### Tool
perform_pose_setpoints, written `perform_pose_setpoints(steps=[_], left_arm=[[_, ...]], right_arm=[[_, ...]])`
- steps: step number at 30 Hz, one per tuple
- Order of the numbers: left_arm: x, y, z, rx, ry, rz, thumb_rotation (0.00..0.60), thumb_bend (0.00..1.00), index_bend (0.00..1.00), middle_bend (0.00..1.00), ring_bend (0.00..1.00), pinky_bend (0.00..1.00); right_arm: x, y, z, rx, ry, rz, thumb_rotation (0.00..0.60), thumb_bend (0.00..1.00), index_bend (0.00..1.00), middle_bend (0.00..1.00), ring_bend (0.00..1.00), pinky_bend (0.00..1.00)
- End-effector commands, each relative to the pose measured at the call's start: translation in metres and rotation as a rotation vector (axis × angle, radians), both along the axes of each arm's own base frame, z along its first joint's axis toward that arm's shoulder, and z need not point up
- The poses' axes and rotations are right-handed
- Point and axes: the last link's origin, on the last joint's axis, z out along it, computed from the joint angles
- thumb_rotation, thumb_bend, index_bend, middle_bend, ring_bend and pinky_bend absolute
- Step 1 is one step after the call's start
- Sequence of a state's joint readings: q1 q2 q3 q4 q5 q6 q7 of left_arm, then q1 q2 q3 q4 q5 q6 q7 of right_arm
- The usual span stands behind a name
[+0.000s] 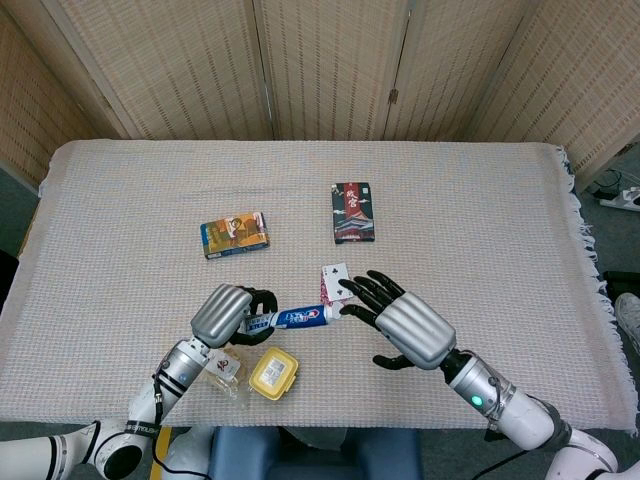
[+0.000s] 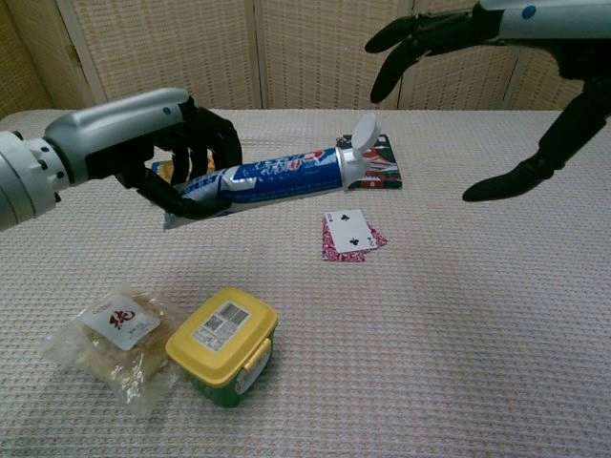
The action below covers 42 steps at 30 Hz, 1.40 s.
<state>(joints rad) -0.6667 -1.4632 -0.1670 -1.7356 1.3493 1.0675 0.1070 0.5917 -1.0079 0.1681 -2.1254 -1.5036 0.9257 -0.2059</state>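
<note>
My left hand (image 1: 228, 314) (image 2: 143, 143) grips a blue and white toothpaste tube (image 1: 296, 317) (image 2: 272, 176) by its tail end and holds it above the table, its white flip cap (image 2: 362, 134) open and pointing right. My right hand (image 1: 405, 325) (image 2: 449, 33) is open, fingers spread, hovering just right of the cap without touching it. Playing cards (image 1: 338, 285) (image 2: 351, 235) lie on the cloth below the tube's cap end.
A yellow-lidded tub (image 1: 273, 374) (image 2: 222, 343) and a clear snack bag (image 1: 222, 366) (image 2: 115, 341) sit near the front edge. An orange box (image 1: 234, 234) and a dark card box (image 1: 352, 212) (image 2: 370, 161) lie farther back. A woven cloth (image 1: 480, 220) covers the table.
</note>
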Motion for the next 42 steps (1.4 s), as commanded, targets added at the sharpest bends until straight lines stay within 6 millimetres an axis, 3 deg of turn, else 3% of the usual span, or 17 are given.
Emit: perform_pose_setpoints(steps=[1, 13, 32, 42], left_arm=[[0.000, -0.001, 0.000, -0.002, -0.005, 0.003, 0.600, 0.69, 0.79, 0.79, 0.69, 0.64], [-0.004, -0.001, 0.002, 0.002, -0.021, 0.013, 0.600, 0.70, 0.79, 0.79, 0.69, 0.64], [-0.010, -0.007, 0.011, 0.029, -0.099, 0.004, 0.600, 0.70, 0.79, 0.79, 0.69, 0.64], [-0.015, -0.012, 0.012, 0.074, -0.153, -0.023, 0.600, 0.70, 0.77, 0.79, 0.69, 0.63]], right_arm=[[0.009, 0.000, -0.007, 0.015, 0.007, 0.013, 0.600, 0.24, 0.26, 0.06, 0.00, 0.00], [0.012, -0.009, -0.023, 0.035, 0.035, -0.011, 0.600, 0.24, 0.27, 0.06, 0.00, 0.00], [-0.003, -0.012, -0.020, 0.024, 0.016, -0.076, 0.600, 0.24, 0.28, 0.07, 0.00, 0.00], [-0.009, 0.000, 0.010, 0.085, -0.278, -0.131, 0.600, 0.24, 0.27, 0.07, 0.00, 0.00]])
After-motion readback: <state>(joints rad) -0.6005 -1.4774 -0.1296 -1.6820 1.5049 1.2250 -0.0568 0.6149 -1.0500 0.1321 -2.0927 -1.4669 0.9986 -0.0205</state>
